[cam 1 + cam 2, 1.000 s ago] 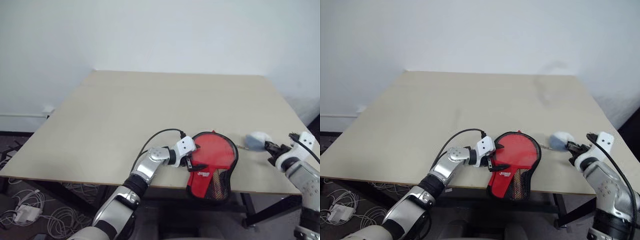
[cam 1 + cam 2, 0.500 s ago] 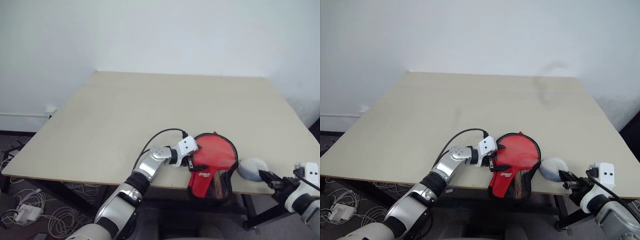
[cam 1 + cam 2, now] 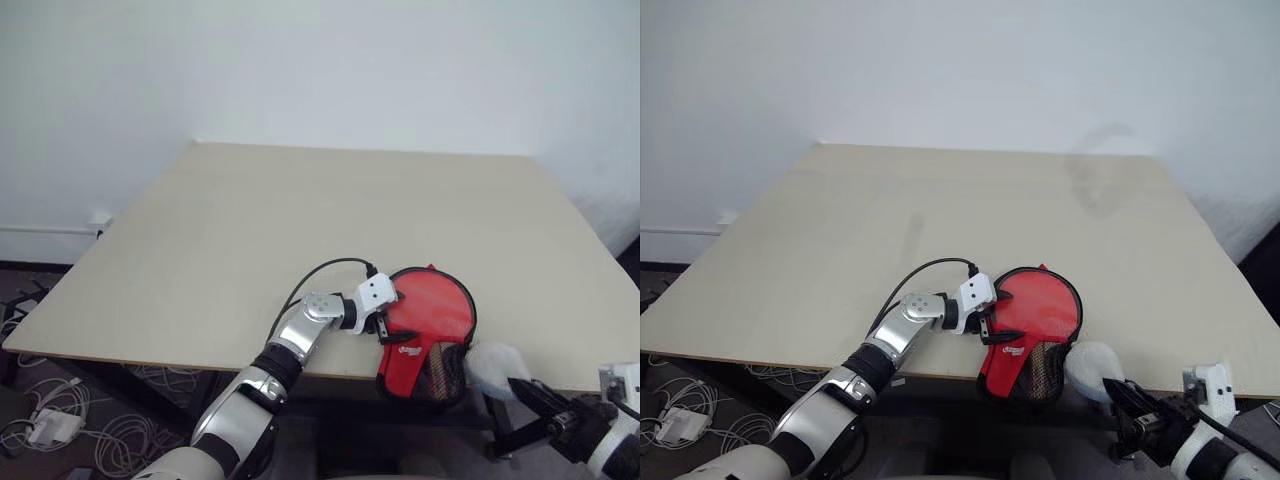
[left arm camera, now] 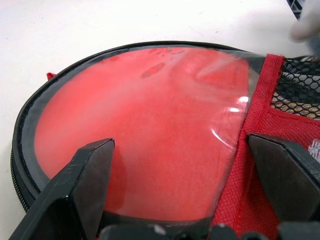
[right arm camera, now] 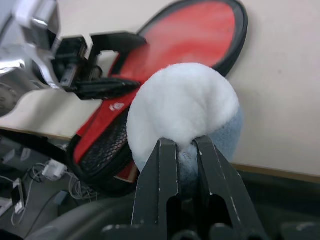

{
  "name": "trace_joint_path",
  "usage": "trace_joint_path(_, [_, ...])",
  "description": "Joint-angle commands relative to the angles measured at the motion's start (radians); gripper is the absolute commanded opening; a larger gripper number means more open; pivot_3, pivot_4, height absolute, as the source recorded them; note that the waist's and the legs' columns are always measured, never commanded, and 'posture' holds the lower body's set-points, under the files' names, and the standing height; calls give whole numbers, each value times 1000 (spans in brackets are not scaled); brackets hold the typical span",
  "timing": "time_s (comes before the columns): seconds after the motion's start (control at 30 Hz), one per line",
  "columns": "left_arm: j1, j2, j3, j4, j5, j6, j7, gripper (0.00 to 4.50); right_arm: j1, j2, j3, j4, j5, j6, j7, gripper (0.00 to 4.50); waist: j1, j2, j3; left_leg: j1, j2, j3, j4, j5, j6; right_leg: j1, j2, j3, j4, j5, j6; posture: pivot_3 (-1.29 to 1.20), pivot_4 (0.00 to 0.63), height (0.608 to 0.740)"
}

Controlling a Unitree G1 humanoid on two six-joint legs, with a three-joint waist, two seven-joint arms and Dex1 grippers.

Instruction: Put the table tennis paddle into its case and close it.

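Table carrying the case at its near edge, handle end overhanging; the red paddle lies inside, under the clear window. Left hand, fingers spread wide, rests against the case's side, straddling its rim. Right hand, beyond the table edge beside the case's overhanging end, pinches a grey-white fluffy ball. For closing, the left should pin the case firmly while the zip is pulled.
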Motion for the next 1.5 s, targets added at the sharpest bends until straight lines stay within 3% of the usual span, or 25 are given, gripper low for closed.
trace_joint_path(0.03, [14,35,-15,99,80,38,38,4500,45,-23,-30,-11,22,-26,55,15,0,-1,0,0,0,0,0,0,0,0,0,0,0,0,0,0,0,740])
trace_joint_path(0.7, [2,39,-11,126,83,28,42,4500,357,-63,39,-122,-36,-112,262,15,1,-2,0,0,-1,0,-4,-1,1,-1,-24,-24,-3,0,0,0,0,740])
trace_joint_path(0.83, [-3,34,-11,137,83,23,45,4500,409,-68,63,-163,-61,-140,290,15,1,-1,0,0,-1,0,-5,-1,2,0,-37,-41,-6,0,0,0,0,740])
trace_joint_path(0.97, [-8,30,-12,145,83,16,47,4500,433,-80,68,-222,-50,-154,277,15,2,-1,0,0,2,0,-8,-2,2,0,-39,-48,-13,0,0,0,0,740])
trace_joint_path(1.27, [-13,27,-12,153,82,10,46,4500,247,-75,20,-212,168,-193,106,15,7,-2,0,-1,6,4,-8,-2,2,1,-53,-73,-20,0,0,0,0,740])
trace_joint_path(1.5, [-6,31,-16,144,86,5,45,4500,49,-71,207,-127,129,-141,-37,15,13,-3,0,0,7,6,-7,-2,2,1,-51,-74,-20,0,0,0,0,740])
